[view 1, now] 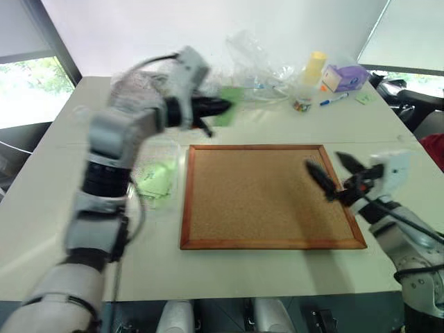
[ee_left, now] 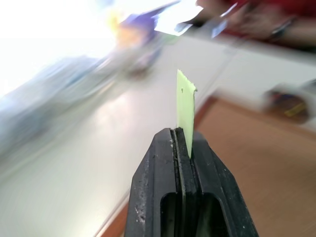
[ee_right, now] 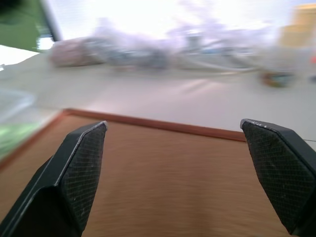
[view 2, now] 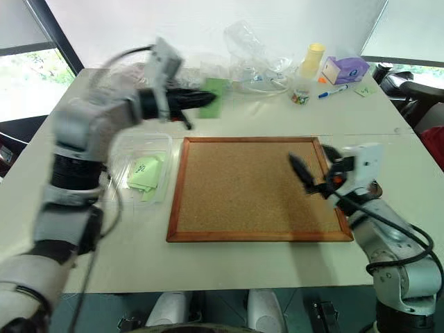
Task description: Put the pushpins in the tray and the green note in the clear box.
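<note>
Two grippers: left gripper [ee_left: 183, 148] jaws pinch green note [ee_left: 185, 116] edge-on; right gripper [ee_right: 173, 173] jaws wide.

Office or meeting room indicated: long pale table [view 1: 277, 132], cork board [view 1: 267, 196], marker [view 1: 334, 99], tissue box [view 1: 345, 77], window [view 1: 28, 87] at left, dark chair [view 1: 409, 100] alongside.

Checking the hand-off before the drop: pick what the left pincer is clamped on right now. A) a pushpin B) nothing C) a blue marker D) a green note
D: the left pincer is shut on a green note, a thin light green slip standing up from between its black fingers, held above the table.
</note>
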`<state>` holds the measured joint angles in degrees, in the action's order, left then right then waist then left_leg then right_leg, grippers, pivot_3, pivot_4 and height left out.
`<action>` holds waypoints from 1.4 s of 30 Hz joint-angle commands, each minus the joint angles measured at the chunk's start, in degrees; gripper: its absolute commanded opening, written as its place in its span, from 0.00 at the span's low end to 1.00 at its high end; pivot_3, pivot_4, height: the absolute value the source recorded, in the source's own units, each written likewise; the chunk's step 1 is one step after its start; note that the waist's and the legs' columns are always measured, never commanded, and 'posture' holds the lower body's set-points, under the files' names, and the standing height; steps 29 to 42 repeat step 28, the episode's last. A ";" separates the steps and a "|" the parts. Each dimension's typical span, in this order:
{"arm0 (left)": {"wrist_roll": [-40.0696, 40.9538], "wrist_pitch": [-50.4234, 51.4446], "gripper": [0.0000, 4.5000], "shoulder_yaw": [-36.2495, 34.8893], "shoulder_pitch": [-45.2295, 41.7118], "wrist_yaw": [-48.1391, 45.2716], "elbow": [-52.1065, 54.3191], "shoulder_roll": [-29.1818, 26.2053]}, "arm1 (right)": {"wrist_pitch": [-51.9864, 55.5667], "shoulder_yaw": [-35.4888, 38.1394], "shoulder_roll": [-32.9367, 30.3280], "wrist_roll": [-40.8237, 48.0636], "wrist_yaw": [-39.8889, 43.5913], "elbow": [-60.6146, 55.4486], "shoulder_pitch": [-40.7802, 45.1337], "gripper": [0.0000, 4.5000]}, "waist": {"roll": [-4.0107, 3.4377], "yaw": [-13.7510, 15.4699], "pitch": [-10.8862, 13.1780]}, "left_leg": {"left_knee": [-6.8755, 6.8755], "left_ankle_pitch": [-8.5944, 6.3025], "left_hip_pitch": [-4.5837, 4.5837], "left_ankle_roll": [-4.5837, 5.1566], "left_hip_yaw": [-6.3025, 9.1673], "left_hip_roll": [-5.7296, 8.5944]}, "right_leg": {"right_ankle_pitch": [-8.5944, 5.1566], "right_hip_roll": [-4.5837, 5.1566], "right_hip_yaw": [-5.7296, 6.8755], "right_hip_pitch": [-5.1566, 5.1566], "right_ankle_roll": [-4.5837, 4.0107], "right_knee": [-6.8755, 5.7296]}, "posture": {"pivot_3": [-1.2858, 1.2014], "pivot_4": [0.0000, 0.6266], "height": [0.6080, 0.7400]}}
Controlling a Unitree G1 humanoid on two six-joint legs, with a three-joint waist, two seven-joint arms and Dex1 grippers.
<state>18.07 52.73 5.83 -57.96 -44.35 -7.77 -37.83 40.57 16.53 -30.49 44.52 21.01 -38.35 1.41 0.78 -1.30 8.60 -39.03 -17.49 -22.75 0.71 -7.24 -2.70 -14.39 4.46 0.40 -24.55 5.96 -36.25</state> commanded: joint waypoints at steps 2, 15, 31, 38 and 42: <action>2.21 9.89 0.00 -2.53 5.58 -3.65 3.07 -8.40 | 1.36 -7.02 -1.43 0.47 3.72 -1.67 1.67 0.99 | 0.10 0.87 0.06 | -0.04 0.00 -0.04 0.00 -0.02 -0.02 | -0.01 0.04 0.01 0.00 0.00 0.02 | 0.52 0.24 0.98; 8.76 19.17 0.75 -7.18 13.92 -2.92 3.45 -8.32 | -4.52 -14.09 0.20 -8.71 6.41 5.78 3.45 1.00 | 0.49 1.89 0.20 | -0.91 -0.02 -0.64 0.01 0.30 0.19 | -0.02 0.17 0.06 0.03 -0.03 0.00 | 0.52 0.24 0.98; 20.86 8.51 0.98 -13.16 11.08 -7.52 15.52 1.04 | -4.67 5.79 1.57 -0.09 0.90 1.21 -5.55 1.00 | 0.42 1.99 0.15 | -0.94 -0.02 -0.62 -0.01 0.41 0.24 | -0.01 0.20 0.07 0.15 -0.02 0.02 | 0.52 0.24 0.98; 20.86 8.51 0.98 -13.16 11.08 -7.52 15.52 1.04 | -4.67 5.79 1.57 -0.09 0.90 1.21 -5.55 1.00 | 0.42 1.99 0.15 | -0.94 -0.02 -0.62 -0.01 0.41 0.24 | -0.01 0.20 0.07 0.15 -0.02 0.02 | 0.52 0.24 0.98; 20.86 8.51 0.98 -13.16 11.08 -7.52 15.52 1.04 | -4.67 5.79 1.57 -0.09 0.90 1.21 -5.55 1.00 | 0.42 1.99 0.15 | -0.94 -0.02 -0.62 -0.01 0.41 0.24 | -0.01 0.20 0.07 0.15 -0.02 0.02 | 0.52 0.24 0.98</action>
